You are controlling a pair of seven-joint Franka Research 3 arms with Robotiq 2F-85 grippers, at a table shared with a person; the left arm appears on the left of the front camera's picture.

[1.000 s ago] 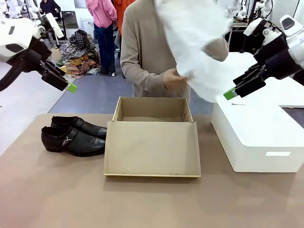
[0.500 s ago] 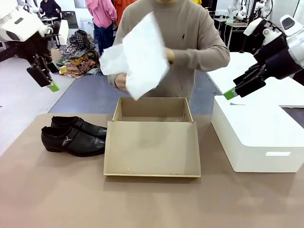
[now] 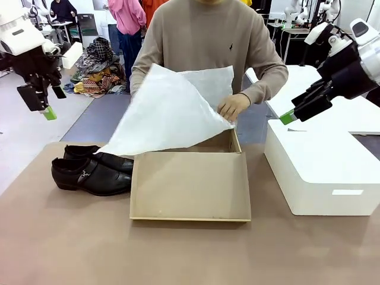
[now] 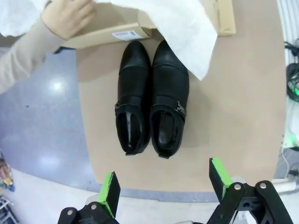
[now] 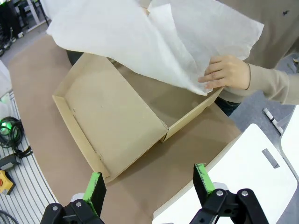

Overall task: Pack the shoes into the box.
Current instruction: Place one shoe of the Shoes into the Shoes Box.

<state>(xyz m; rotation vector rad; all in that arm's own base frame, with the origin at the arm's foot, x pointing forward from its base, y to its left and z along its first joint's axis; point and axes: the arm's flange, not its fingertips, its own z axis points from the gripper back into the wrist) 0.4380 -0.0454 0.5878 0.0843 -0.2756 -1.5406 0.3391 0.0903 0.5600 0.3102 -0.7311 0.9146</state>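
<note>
Both grippers stand with jaws spread wide and nothing between them. The left gripper (image 4: 164,184) hangs high to the left of the box (image 3: 190,187), pointing down over the shoes (image 3: 89,172). It has drifted slightly lower and farther left than half a second ago. The right gripper (image 3: 287,117) has not shifted; it sits up to the right of the box. The person's hand (image 3: 233,107), at the box's far right corner, pinches the tissue paper (image 3: 169,116). The paper has come down from chest height and now drapes over the open tray. The shoes lie side by side just left of the box.
</note>
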